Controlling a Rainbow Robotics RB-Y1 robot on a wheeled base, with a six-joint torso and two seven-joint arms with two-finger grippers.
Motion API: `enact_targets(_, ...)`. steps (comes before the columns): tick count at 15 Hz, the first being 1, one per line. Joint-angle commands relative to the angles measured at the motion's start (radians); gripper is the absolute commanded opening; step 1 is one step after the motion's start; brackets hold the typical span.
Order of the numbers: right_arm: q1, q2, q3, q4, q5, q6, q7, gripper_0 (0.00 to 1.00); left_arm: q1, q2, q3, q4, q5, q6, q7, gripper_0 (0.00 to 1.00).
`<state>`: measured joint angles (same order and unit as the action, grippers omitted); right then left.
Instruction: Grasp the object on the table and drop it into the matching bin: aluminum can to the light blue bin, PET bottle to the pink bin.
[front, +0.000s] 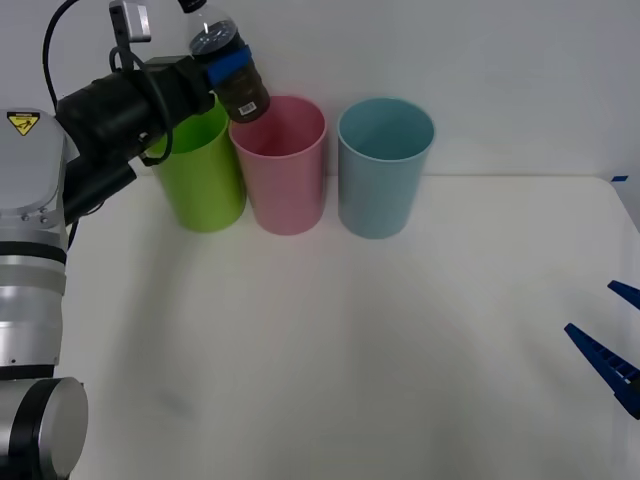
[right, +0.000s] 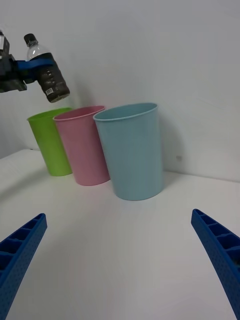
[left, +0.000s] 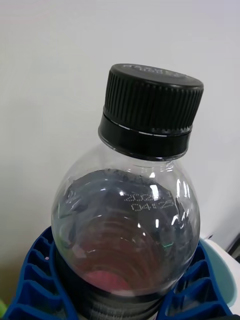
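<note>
My left gripper (front: 228, 66) was raised above the back of the table (front: 350, 350), its blue fingers (left: 35, 280) pinched around the PET bottle (front: 230, 68) just below the clear shoulder, around the top of the dark brown label. The bottle hung tilted in my grip, black cap (left: 150, 110) up and away from the bins, base pointing down toward the near rim of the pink bin (front: 283, 170), at the gap between it and the lime green bin (front: 202, 175). The bottle was clear of both rims, touching neither. The light blue bin (front: 383, 170) stood beyond the pink one, farther from my left gripper. My right gripper (right: 120, 260) waited well above the table, well apart from the bins, fingers spread wide and holding nothing.
</note>
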<state>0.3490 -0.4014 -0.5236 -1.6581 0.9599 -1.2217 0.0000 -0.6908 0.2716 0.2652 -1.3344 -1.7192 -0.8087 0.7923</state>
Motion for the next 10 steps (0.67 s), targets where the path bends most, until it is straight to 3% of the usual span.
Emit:
enact_targets(1, 0.0, 0.0, 0.0, 0.0, 0.0, 0.0, 0.0, 1.0, -0.058, -0.002, -0.017, 0.069, -0.017, 0.008, -0.008, 0.0)
enact_targets(10, 0.0, 0.0, 0.0, 0.0, 0.0, 0.0, 0.0, 1.0, -0.108, -0.051, -0.021, 0.11, -0.096, 0.04, -0.019, 0.0)
